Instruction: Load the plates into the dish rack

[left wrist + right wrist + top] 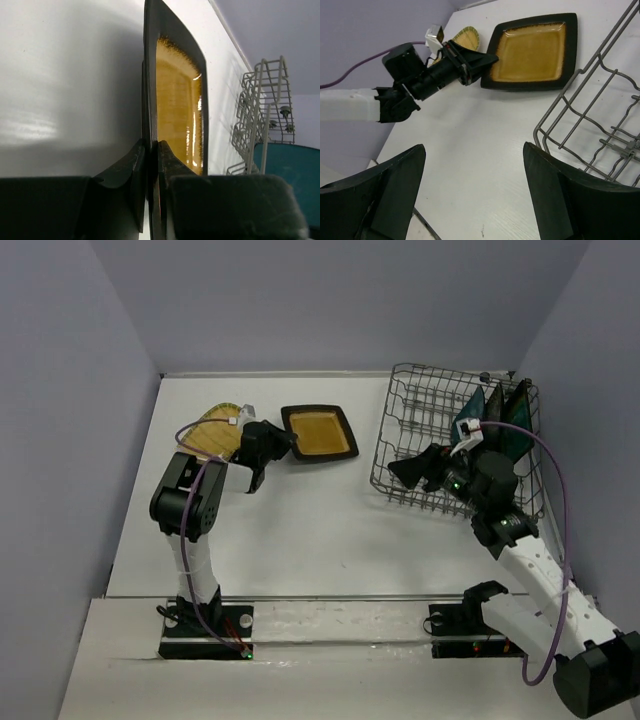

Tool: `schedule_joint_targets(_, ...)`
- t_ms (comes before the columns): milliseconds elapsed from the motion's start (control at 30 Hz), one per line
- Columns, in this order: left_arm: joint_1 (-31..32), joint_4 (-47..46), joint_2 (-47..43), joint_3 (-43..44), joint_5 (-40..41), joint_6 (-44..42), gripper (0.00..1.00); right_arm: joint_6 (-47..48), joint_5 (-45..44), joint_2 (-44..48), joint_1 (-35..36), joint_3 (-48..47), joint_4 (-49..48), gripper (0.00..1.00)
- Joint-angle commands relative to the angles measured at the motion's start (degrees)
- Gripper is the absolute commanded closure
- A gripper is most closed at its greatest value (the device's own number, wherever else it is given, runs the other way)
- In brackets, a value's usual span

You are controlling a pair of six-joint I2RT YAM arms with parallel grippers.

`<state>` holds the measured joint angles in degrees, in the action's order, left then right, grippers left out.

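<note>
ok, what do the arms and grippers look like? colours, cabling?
Both match: the left arm and right arm have white links with black joints and bases. A purple cable runs along each to a small white wrist module. The left gripper and right gripper have matte black wedge fingers.

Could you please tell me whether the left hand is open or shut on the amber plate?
Shut: both fingers of the left hand press the dark rim of the amber plate.
</note>
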<state>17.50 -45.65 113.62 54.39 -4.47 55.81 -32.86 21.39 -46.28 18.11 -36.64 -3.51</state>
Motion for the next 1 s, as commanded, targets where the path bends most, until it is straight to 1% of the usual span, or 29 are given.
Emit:
schedule_joint_targets(0, 0.7, -11.0, -11.5, -6.7, 2.4, -0.7, 0.94, -0.1, 2.9, -2.1, 1.1, -2.0, -3.3, 0.16)
schedule_joint_targets(133, 0.7, -12.6, -19.7, -13.0, 2.4, 0.0, 0.94, -0.1, 4.8, -4.3, 1.7, -3.1, -3.5, 0.15)
schedule_joint_targets(300, 0.3, -14.0, -28.3, -18.1, 2.4, 1.3, 0.94, -0.9, 5.2, -6.0, 2.4, -3.6, -4.0, 0.14)
schedule_joint_targets(333, 0.3, -13.9, -31.8, -18.8, 2.4, 1.3, 0.94, -0.9, 5.1, -6.8, 2.4, -3.6, -4.1, 0.14)
schedule_joint_targets(433, 0.3, -11.8, -37.8, -21.1, 2.5, 0.6, 0.94, -0.7, 5.2, -8.4, 2.9, -4.3, -4.2, 0.12)
schedule_joint_targets(467, 0.3, -10.1, -42.0, -21.9, 2.5, 0.4, 0.94, -0.5, 5.2, -9.6, 2.9, -4.5, -4.2, 0.12)
schedule_joint_targets(600, 0.3, -5.3, -53.1, -24.0, 1.2, 0.9, 0.94, -1.1, 4.8, -12.5, 3.4, -6.2, -4.8, 0.10)
schedule_joint_targets(700, 0.3, -3.5, -58.8, -25.9, -1.6, 2.5, 0.94, -1.2, 4.9, -14.5, 3.4, -7.8, -4.9, 0.09)
schedule_joint_targets(800, 0.4, -1.6, -61.9, -26.5, -5.7, 2.5, 0.94, -2.2, 6.1, -16.6, 3.4, -9.8, -6.8, 0.08)
schedule_joint_targets(833, 0.4, -1.1, -62.6, -26.6, -7.0, 2.3, 0.94, -2.6, 7.0, -17.3, 3.4, -9.9, -7.9, 0.08)
schedule_joint_targets(867, 0.4, -0.2, -63.9, -26.6, -9.6, 2.1, 0.94, -3.3, 9.9, -18.0, 3.4, -10.5, -9.8, 0.08)
schedule_joint_targets(967, 0.4, 2.1, -66.7, -26.6, -12.6, 2.4, 0.94, -5.6, 13.6, -18.5, 3.4, -9.3, -14.6, 0.07)
